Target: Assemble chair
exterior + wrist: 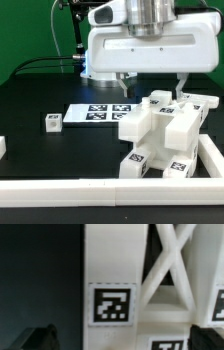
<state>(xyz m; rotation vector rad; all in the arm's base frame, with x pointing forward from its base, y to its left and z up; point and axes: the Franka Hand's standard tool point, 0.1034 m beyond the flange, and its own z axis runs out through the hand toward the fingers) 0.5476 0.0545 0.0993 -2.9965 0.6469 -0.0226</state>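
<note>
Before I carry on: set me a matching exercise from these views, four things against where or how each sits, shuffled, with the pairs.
Things:
1. gripper
2. small cube
3. marker board
4. border rail

Places or states:
A. lies flat mid-table, carrying only tags
B. open, over the stacked chair pieces
C. runs along the table edge nearest the exterior camera
D. stands alone, to the exterior view's left of the marker board

Pairs: 1-B, 2-D, 3-A, 4-C.
</note>
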